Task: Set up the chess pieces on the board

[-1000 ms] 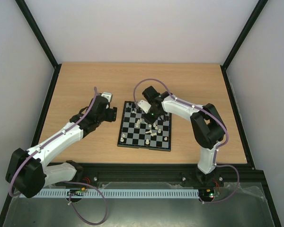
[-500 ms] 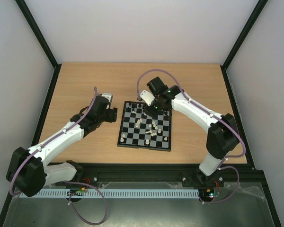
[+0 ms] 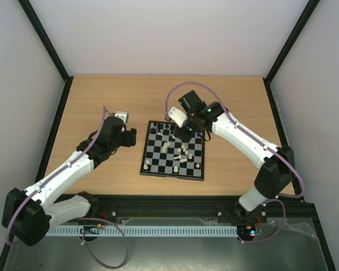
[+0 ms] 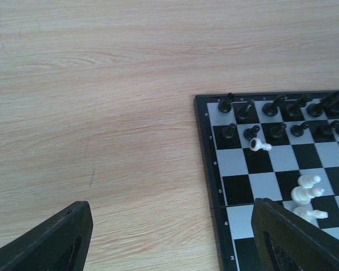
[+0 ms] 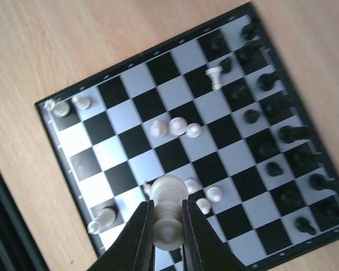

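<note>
The board (image 3: 172,175) lies mid-table, its black rim (image 4: 206,152) also in the left wrist view. Black chess pieces (image 5: 282,135) fill two rows at its far side (image 4: 277,107). Cream-white ones stand or lie scattered: three in a row (image 5: 175,127), two at a corner (image 5: 60,107), one toppled by the black rows (image 4: 260,146). My right gripper (image 5: 168,226) hangs over the board's far part (image 3: 183,132), shut on a cream-white piece (image 5: 169,209) held off the squares. My left gripper (image 4: 172,243) is open and empty over bare wood at the board's left edge (image 3: 130,137).
Pale walls and black frame posts (image 3: 52,51) close in the wooden table (image 3: 101,96) on three sides. A black rail (image 3: 169,200) runs along the near edge by the arm bases.
The right arm has stretched out and carried its white piece a little toward the board's far side. The left wrist has drawn slightly back to the left.
</note>
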`<act>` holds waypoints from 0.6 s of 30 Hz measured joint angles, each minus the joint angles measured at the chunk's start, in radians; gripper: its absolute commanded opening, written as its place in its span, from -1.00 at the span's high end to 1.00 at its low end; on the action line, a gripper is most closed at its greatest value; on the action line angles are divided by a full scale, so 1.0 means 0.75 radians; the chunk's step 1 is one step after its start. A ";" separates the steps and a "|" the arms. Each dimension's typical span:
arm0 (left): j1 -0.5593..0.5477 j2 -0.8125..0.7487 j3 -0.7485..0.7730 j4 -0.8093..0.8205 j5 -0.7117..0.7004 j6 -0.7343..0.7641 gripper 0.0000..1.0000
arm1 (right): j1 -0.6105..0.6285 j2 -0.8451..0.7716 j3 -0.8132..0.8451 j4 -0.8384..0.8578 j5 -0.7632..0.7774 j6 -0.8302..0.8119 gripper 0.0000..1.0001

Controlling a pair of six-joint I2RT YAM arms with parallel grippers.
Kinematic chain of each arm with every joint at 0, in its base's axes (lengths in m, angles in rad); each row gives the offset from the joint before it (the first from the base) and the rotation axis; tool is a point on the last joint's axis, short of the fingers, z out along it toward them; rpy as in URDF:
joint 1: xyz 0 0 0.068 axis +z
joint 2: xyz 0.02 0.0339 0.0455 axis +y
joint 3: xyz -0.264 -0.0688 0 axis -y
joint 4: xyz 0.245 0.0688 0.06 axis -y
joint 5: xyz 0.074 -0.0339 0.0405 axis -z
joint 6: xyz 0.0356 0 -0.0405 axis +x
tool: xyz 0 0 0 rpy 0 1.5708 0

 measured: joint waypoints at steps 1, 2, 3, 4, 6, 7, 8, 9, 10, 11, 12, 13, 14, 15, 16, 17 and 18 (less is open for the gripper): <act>0.005 -0.005 -0.010 -0.001 -0.002 0.000 -0.60 | 0.016 -0.007 -0.019 -0.001 0.002 -0.005 0.86; 0.011 -0.005 -0.015 -0.005 -0.003 0.000 -0.61 | 0.036 -0.015 -0.042 -0.001 0.003 -0.007 0.86; 0.019 -0.003 -0.017 -0.005 -0.003 0.000 -0.61 | 0.060 -0.024 -0.066 -0.001 0.005 -0.011 0.86; 0.027 -0.002 -0.017 -0.004 -0.002 0.001 -0.61 | 0.084 -0.029 -0.085 -0.003 0.007 -0.013 0.86; 0.049 -0.002 -0.017 -0.002 -0.001 0.002 -0.60 | 0.152 -0.034 -0.130 -0.004 0.011 -0.019 0.86; 0.063 -0.002 -0.017 -0.002 0.000 0.002 -0.60 | 0.180 -0.035 -0.148 -0.004 0.012 -0.020 0.86; 0.072 -0.002 -0.017 -0.002 0.000 0.003 -0.61 | 0.215 -0.035 -0.169 -0.004 0.014 -0.023 0.86; 0.083 -0.003 -0.017 -0.002 0.001 0.005 -0.61 | 0.239 -0.034 -0.184 -0.005 0.016 -0.025 0.86; 0.091 -0.004 -0.017 -0.002 0.002 0.006 -0.61 | 0.269 -0.034 -0.201 -0.005 0.021 -0.026 0.86; 0.098 -0.007 -0.019 -0.002 0.003 0.007 -0.61 | 0.293 -0.034 -0.215 -0.004 0.024 -0.028 0.86; 0.100 -0.011 -0.021 -0.002 0.003 0.007 -0.61 | 0.310 -0.033 -0.225 -0.003 0.025 -0.031 0.86; 0.104 -0.017 -0.022 -0.003 0.003 0.007 -0.60 | 0.325 -0.031 -0.237 0.002 0.030 -0.032 0.86; 0.105 -0.027 -0.022 -0.003 0.002 0.008 -0.61 | 0.339 -0.025 -0.251 0.008 0.033 -0.035 0.85; 0.105 -0.035 -0.022 -0.002 0.002 0.009 -0.61 | 0.345 -0.018 -0.258 0.012 0.035 -0.036 0.85; 0.105 -0.046 -0.023 -0.003 -0.001 0.010 -0.62 | 0.361 -0.006 -0.271 0.024 0.039 -0.038 0.86; 0.105 -0.055 -0.023 -0.003 -0.004 0.011 -0.62 | 0.368 0.007 -0.278 0.030 0.044 -0.040 0.85; 0.105 -0.065 -0.025 -0.002 -0.007 0.011 -0.62 | 0.379 0.034 -0.296 0.050 0.055 -0.042 0.85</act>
